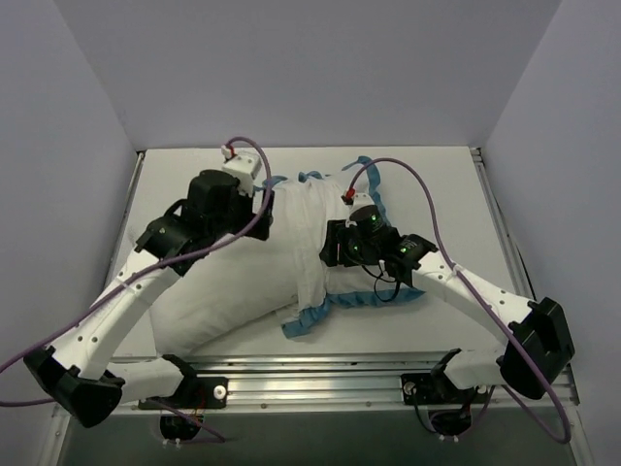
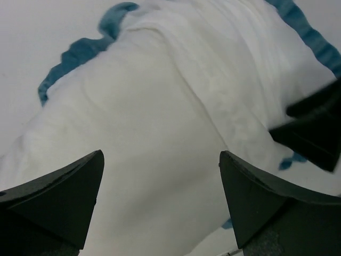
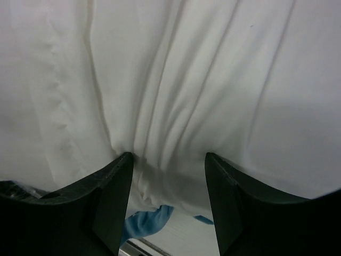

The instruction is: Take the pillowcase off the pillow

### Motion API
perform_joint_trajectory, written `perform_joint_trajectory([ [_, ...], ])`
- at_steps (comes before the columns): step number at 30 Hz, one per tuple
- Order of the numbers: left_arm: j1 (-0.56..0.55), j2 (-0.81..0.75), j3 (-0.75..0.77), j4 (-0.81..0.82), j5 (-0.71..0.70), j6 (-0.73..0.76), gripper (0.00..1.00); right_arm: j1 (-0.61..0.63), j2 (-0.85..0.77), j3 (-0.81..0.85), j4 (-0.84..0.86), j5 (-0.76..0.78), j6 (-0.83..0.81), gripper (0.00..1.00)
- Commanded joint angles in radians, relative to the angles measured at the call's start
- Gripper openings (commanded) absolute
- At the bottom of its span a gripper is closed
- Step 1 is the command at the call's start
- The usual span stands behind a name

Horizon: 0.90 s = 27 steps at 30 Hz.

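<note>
a: looking down, where's the plump white pillow [image 1: 209, 306]?
b: left of middle on the white counter [image 1: 456, 204], its right end under the bunched inside-out white pillowcase with blue ruffled trim [image 1: 309, 248].
a: left fingers [image 2: 58, 197]?
b: spread wide above the pillow, gripping nothing.
a: right fingers [image 3: 106, 197]?
b: partly apart, tips against creased pillowcase cloth, none clamped between them.

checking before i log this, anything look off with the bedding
The pillowcase is inside out, bunched over the right end of the pillow, its blue ruffle sticking out crookedly at the near edge. No damage visible.
</note>
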Motion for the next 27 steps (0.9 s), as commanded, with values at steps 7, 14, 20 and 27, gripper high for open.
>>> perform_joint_trajectory([
  [7,-0.302,-0.083,-0.267,0.075,-0.157,0.055,0.96,-0.119,0.154,0.099,0.09,0.049,-0.077,0.55],
  [14,-0.351,-0.019,-0.331,0.138,-0.223,0.005,0.94,-0.15,0.159,0.148,0.097,0.007,-0.1,0.68],
  [20,-0.466,0.077,-0.282,0.139,-0.341,-0.011,0.94,-0.152,0.088,0.1,0.069,0.002,-0.095,0.78],
  [27,-0.618,0.164,-0.247,0.115,-0.567,-0.076,0.94,-0.155,-0.042,0.017,0.04,0.017,-0.084,0.8],
])
